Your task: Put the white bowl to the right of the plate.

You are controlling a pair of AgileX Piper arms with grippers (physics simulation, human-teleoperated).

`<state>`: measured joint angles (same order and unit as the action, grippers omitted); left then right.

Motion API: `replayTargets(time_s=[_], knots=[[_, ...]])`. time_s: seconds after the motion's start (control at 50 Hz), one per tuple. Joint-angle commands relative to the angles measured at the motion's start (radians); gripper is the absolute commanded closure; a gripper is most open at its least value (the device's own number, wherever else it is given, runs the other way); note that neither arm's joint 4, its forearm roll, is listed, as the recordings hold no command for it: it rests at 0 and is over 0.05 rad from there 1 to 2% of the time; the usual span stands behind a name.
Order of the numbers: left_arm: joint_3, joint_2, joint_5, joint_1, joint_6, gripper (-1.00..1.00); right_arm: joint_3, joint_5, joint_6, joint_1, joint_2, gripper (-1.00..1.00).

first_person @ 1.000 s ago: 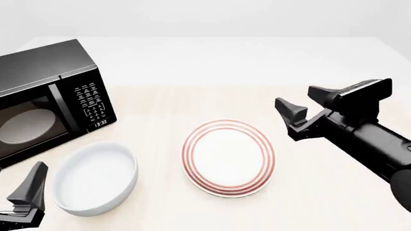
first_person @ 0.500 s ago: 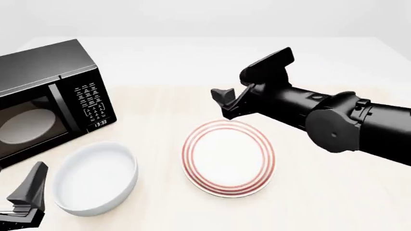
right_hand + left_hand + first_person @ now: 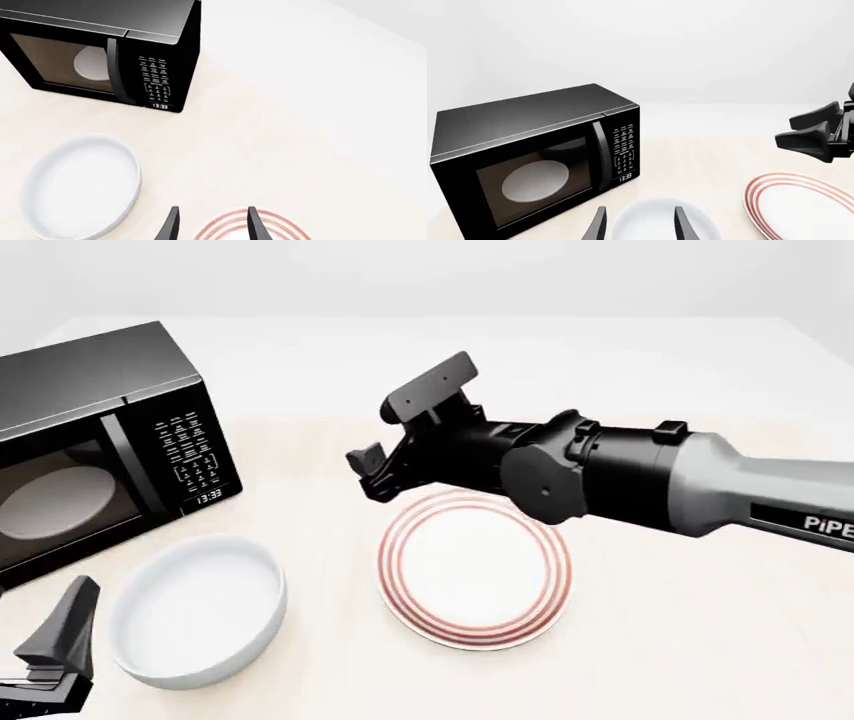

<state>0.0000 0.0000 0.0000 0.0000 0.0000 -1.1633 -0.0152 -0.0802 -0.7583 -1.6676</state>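
The white bowl sits on the table at the front left, to the left of the plate. The plate is flat and red-ringed and lies at the table's middle. My right gripper is open and empty. It hovers above the plate's far left edge and points toward the left. In the right wrist view, the right gripper is over the plate's rim, with the bowl apart from it. My left gripper is open and empty at the front left corner, just beside the bowl.
A black microwave stands at the back left, door shut, with a pale turntable disc inside. It stands just behind the bowl. The right arm's thick body stretches over the table behind the plate.
My right arm has swept left from the right side of the table to above the plate's far left edge. The left gripper, bowl and plate have not moved.
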Motion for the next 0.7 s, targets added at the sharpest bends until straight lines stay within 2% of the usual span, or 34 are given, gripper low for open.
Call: replayTargets(time_s=[0.02, 0.28, 0.48, 0.5, 0.52, 0.56, 0.7], knots=[[0.000, 0.000, 0.000, 0.000, 0.000, -1.00, -0.103, -0.043, 0.008, -0.068, -0.091, -1.00], [0.000, 0.000, 0.000, 0.000, 0.000, -1.00, -0.186, -0.083, 0.033, -0.122, -0.154, -1.00], [0.000, 0.000, 0.000, 0.000, 0.000, -1.00, -0.245, -0.109, 0.032, -0.137, -0.213, -1.00], [0.000, 0.000, 0.000, 0.000, 0.000, -1.00, -0.246, -0.107, 0.036, -0.138, -0.210, -1.00], [0.000, 0.000, 0.000, 0.000, 0.000, -1.00, -0.242, -0.098, 0.074, -0.153, -0.200, -1.00], [0.000, 0.000, 0.000, 0.000, 0.000, -1.00, -0.255, -0.106, 0.050, -0.146, -0.216, -1.00], [0.000, 0.000, 0.000, 0.000, 0.000, -1.00, -0.297, -0.116, 0.061, -0.165, -0.267, -1.00]])
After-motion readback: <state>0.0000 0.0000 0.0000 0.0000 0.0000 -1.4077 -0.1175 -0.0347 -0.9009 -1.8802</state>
